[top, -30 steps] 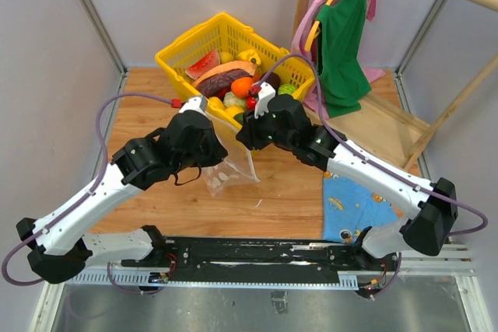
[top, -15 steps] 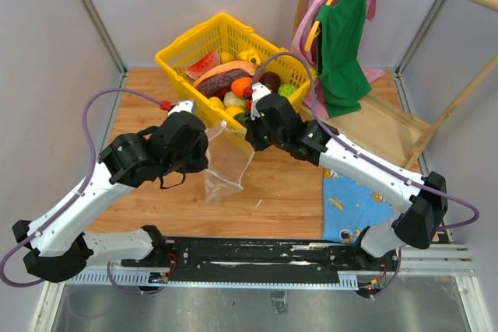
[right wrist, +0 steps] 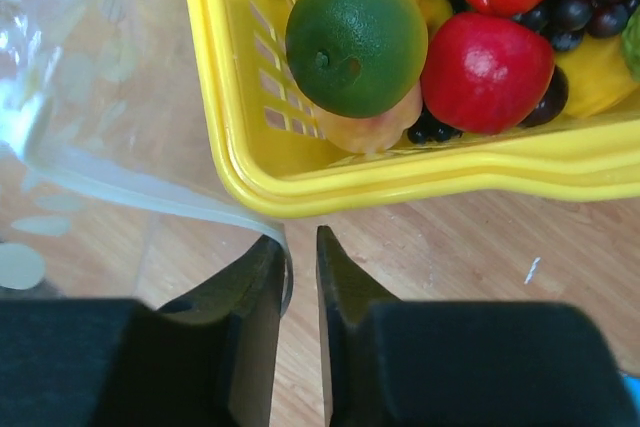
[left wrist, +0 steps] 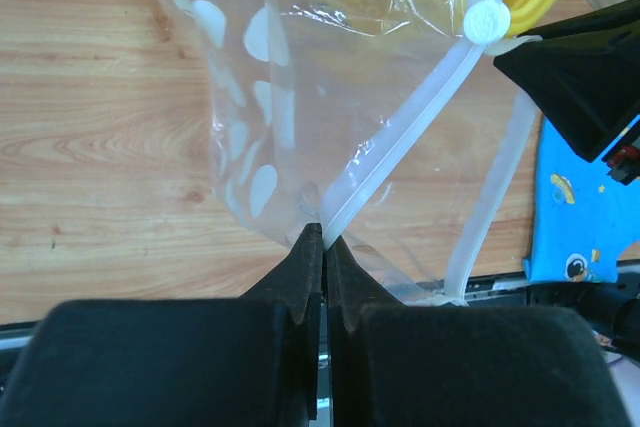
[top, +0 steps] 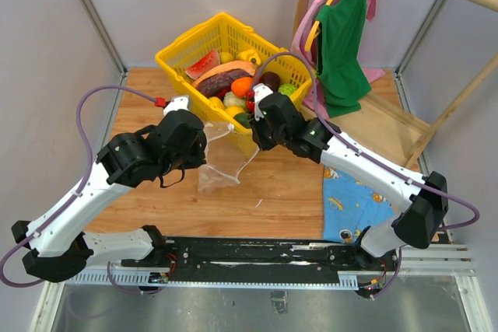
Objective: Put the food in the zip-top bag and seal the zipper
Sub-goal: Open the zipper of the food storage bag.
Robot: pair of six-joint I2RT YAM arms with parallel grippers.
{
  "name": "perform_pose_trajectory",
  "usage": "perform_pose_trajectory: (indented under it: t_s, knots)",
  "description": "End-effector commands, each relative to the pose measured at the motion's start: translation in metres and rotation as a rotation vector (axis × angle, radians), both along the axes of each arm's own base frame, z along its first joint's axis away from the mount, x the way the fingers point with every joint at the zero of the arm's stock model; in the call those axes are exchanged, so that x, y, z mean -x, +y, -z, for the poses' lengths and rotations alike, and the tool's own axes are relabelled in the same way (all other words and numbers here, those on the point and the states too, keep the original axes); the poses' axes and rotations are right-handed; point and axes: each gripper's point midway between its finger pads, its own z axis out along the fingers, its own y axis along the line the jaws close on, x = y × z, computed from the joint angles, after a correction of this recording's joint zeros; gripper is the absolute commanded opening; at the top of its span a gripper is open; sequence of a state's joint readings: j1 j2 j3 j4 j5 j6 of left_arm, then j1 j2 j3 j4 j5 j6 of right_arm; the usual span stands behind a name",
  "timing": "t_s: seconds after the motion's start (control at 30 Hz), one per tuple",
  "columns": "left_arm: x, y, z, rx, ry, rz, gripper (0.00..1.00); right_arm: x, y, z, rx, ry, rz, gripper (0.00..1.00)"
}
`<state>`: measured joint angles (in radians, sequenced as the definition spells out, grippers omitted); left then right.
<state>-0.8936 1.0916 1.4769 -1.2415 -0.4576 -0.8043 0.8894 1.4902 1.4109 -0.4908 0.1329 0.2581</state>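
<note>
Bench [top: 288, 192]: wooden, yellow basket [right wrist: 420, 182] holding food [right wrist: 357, 39].
Left gripper [left wrist: 323, 234]: clamped on zipper [left wrist: 400, 134] of zip-top bag [left wrist: 300, 77].
Right gripper [right wrist: 300, 247]: narrowly parted at bag's edge; grip unclear.

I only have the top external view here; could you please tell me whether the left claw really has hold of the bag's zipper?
Observer: Yes. In the left wrist view the left claw is shut on the zipper strip of the zip-top bag.
Operator: Thank you. Is the mouth sealed?
Observer: No. Two pale strips run apart from each other below the white slider, so the mouth is open there.
Operator: And the right claw, please?
Observer: In the right wrist view the right claw shows a narrow gap between its fingers. The zipper strip reaches its left finger, but I cannot tell whether it grips.
</note>
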Motion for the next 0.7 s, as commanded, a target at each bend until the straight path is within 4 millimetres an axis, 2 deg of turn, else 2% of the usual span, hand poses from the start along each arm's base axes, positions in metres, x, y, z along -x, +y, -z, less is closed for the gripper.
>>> perform_pose_trajectory:
  t_s: [0.0, 0.2, 0.37, 0.43, 0.67]
  knots:
    - [-0.012, -0.009, -0.011, 0.047, -0.068, 0.002, 0.0, -0.004, 0.007, -0.028, -0.049, -0.062, -0.09, 0.25]
    - [-0.012, 0.018, 0.002, -0.074, -0.019, -0.131, 0.0, -0.009, 0.014, -0.06, -0.107, -0.103, -0.173, 0.5]
    - [-0.009, 0.022, 0.008, -0.107, 0.009, -0.15, 0.0, -0.014, 0.019, -0.096, -0.202, -0.129, -0.275, 0.68]
    - [-0.008, 0.023, 0.011, -0.118, 0.019, -0.152, 0.0, -0.02, 0.02, -0.105, -0.219, -0.14, -0.286, 0.73]
    - [-0.01, 0.029, 0.013, -0.113, 0.015, -0.193, 0.0, -0.062, 0.008, -0.099, -0.207, -0.134, -0.205, 0.85]
